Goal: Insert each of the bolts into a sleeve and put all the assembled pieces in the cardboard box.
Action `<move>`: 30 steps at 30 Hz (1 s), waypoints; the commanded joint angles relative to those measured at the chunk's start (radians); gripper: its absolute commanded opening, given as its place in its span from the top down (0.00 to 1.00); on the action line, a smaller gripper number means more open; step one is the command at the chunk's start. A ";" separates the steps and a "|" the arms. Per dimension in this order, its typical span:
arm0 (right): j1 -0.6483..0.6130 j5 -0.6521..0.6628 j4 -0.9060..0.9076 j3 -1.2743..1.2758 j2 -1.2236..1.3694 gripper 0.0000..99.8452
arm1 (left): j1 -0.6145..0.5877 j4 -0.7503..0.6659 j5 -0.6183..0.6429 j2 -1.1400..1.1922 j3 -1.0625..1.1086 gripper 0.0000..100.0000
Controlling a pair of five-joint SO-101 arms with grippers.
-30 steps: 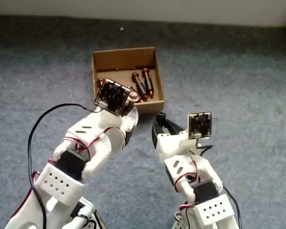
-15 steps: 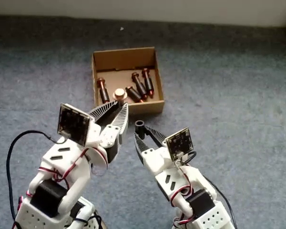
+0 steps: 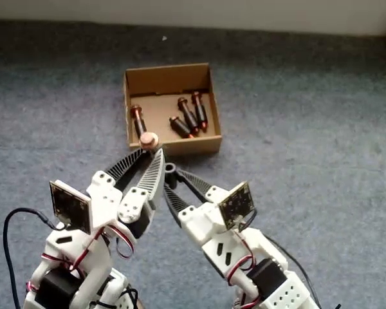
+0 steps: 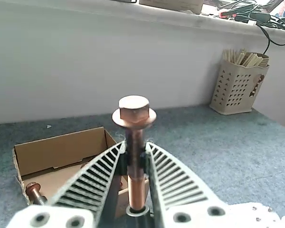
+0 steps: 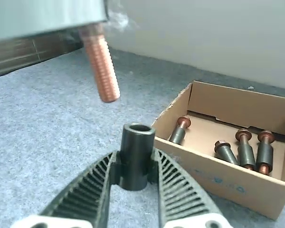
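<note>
Clamps copper bolt (image 4: 134, 111) in left end effector (image 4: 134, 152), fingers clenched on the shank, hex head up, threaded end sticking out below. Grips black sleeve (image 5: 135, 142) in right end effector (image 5: 135, 164), clenched around it, upright, bore open on top. Hangs bolt's threaded tip above and off to one side of sleeve mouth, near but apart, not inserted. Places both end effectors side by side just short of cardboard box (image 3: 180, 145), over grey carpeted bench (image 3: 309, 129). Counts four assembled pieces (image 3: 187, 114) lying flat in box: one near one side wall, three grouped toward the other side, copper heads and tips showing from dark sleeves. Shows pale wall behind bench and beige perforated holder (image 4: 238, 83) of sticks standing against it.
</note>
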 commanded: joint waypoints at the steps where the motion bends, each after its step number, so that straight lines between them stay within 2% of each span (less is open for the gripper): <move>1: -0.012 0.071 -0.059 0.048 -0.019 1.00 | -0.010 -0.029 0.011 -0.005 -0.004 0.99; 13: -0.070 0.106 -0.127 0.084 -0.019 1.00 | 0.024 -0.025 0.009 0.002 -0.001 0.99; 18: -0.062 0.106 -0.127 0.081 -0.019 1.00 | 0.039 -0.025 0.008 -0.005 0.016 0.99; 23: -0.001 0.106 -0.128 0.079 -0.019 1.00 | 0.038 -0.023 0.008 -0.005 0.010 0.99; 30: 0.001 0.106 -0.128 0.076 -0.019 1.00 | 0.036 -0.023 0.005 -0.005 0.010 0.99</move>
